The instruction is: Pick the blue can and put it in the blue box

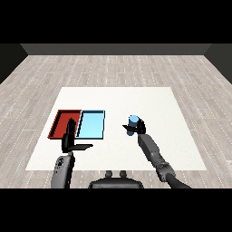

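White bench (181, 136) on plank floor (113, 68): right robot hand (138, 127) grasps the cylindrical blue can (133, 121), well right of 2 shallow rectangular trays — red tray (61, 118), blue tray (92, 124). Left robot hand (70, 140), fingers straight, overlaps only the red tray's near edge.

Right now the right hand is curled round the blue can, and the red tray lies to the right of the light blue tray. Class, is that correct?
Not quite. The head view shows the red tray to the left of the light blue tray. The right hand is indeed curled round the blue can.
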Available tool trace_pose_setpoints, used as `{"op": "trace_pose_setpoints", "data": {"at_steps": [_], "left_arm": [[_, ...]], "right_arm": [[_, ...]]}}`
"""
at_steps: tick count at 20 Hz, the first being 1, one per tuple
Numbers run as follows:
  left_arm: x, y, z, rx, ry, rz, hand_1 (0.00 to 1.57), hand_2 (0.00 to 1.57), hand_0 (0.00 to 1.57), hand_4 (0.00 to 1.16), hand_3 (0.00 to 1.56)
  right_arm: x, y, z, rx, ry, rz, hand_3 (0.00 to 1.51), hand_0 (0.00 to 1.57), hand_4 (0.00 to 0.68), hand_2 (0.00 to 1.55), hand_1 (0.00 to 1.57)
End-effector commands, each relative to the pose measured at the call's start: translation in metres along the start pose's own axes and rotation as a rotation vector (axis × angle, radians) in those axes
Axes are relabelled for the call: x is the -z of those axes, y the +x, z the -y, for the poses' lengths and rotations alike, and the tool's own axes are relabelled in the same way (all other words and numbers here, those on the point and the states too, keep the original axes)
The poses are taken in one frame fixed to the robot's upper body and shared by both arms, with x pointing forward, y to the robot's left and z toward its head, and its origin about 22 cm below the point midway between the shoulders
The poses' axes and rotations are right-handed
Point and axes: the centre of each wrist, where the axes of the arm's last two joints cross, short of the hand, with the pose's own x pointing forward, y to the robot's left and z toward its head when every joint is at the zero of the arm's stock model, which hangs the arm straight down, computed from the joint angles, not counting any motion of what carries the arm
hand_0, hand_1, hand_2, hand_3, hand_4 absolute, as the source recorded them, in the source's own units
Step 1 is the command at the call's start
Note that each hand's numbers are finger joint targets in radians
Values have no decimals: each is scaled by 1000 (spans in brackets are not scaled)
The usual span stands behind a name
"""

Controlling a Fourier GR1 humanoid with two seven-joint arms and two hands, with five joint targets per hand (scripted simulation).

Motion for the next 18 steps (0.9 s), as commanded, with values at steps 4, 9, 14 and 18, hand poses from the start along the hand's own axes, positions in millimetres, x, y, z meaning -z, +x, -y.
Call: {"op": "trace_pose_setpoints", "data": {"at_steps": [4, 9, 14, 18], "left_arm": [[0, 14, 4, 21, 9, 3, 0, 0, 0, 0, 0], [1, 5, -1, 17, -10, -3, 0, 0, 0, 0, 0], [13, 0, 8, -3, -41, -4, 0, 0, 0, 0, 0], [5, 12, 16, 13, -67, -3, 0, 0, 0, 0, 0]], "right_arm": [[0, 6, -16, -28, -5, 9, 1419, 1456, 523, 1449, 1456], [-5, 17, -4, -61, 17, 125, 1349, 1463, 453, 1471, 1463], [-10, 32, -20, -129, 49, 213, 1367, 1452, 498, 1475, 1452], [-12, 50, -33, -83, 82, 238, 1358, 1459, 512, 1478, 1459]]}}
